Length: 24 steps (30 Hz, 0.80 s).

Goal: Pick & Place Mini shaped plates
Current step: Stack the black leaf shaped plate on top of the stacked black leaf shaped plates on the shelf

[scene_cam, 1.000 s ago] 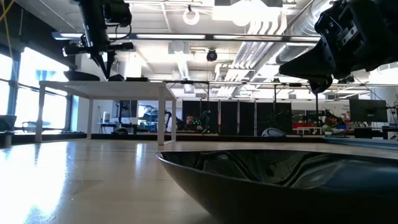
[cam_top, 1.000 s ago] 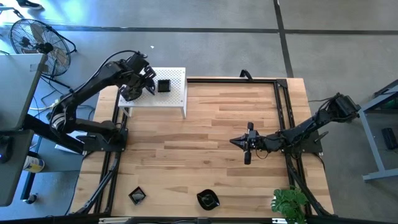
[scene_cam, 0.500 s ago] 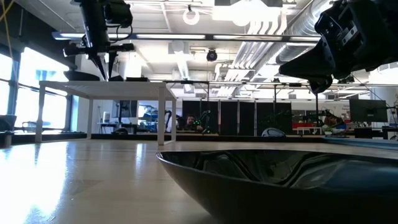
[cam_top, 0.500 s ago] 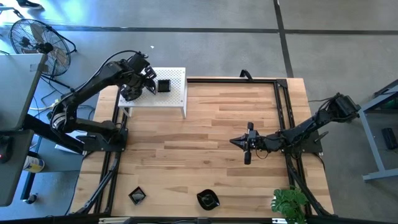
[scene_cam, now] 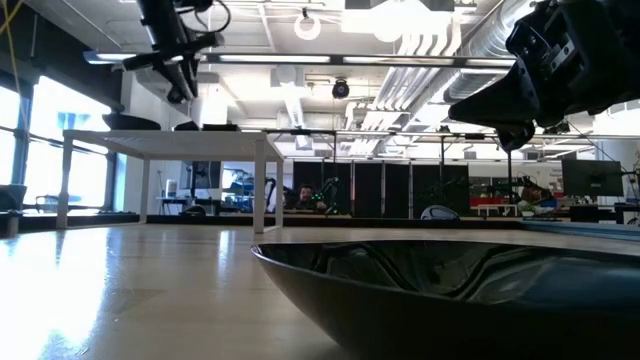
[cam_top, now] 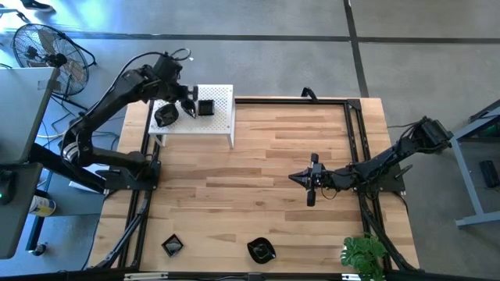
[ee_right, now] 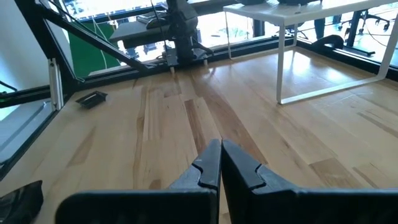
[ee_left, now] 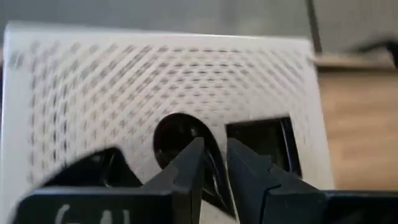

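the left gripper [cam_top: 183, 94] is lifting off the white stand [cam_top: 223, 125], jaws parted and holding nothing, leaving a teardrop-shaped plate [cam_top: 166, 116] beside the square plate [cam_top: 206, 108]. two plates [cam_top: 262, 250] are waiting on the near desk [cam_top: 258, 179] edge; they look glossy, stiff, probably slippery, best pinched by the rim. the right gripper [cam_top: 312, 193] is idling clenched.

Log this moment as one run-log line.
left claw: open, above white stand | teardrop dish and square dish: on stand | right claw: shut, idle over table

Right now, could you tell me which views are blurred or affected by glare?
Left wrist view: soft, the white stand and its plates blurred. Low view: the near plate looms large, ceiling lights reflect on the table. High view: evenly lit.
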Each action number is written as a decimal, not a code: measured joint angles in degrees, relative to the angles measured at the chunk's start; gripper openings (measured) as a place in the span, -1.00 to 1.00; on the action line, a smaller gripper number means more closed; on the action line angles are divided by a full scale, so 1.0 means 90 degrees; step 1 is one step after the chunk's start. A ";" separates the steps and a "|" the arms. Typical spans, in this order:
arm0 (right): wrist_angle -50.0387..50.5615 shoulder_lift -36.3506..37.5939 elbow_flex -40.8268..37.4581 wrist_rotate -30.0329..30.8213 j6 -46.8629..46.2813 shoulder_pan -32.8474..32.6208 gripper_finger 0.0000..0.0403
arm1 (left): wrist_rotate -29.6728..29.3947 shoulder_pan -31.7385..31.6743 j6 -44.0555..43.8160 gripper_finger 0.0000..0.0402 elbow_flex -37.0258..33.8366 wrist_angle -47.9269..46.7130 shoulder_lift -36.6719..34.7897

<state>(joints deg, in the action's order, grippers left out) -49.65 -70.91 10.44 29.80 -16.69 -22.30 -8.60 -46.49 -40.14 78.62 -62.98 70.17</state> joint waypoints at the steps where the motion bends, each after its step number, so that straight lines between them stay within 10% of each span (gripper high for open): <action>1: 0.0000 0.0000 0.0000 0.0000 -0.0028 0.0000 -1.00 | 0.0098 0.0088 0.0500 -0.68 0.0016 0.0009 -0.0032; 17: 0.0052 0.0000 0.0012 -0.0092 -0.0314 0.0001 -1.00 | -0.0685 0.3660 0.3090 -0.99 -0.2990 0.4075 -0.1951; 24: 0.2400 0.0002 0.1150 -0.0343 -0.1117 0.0002 -1.00 | -0.0681 0.5056 0.3370 -1.00 -0.4736 0.7045 -0.1861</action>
<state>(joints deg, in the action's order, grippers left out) -28.05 -70.90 20.79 26.71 -26.74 -22.28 -14.73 -0.98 -9.81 36.00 0.42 53.43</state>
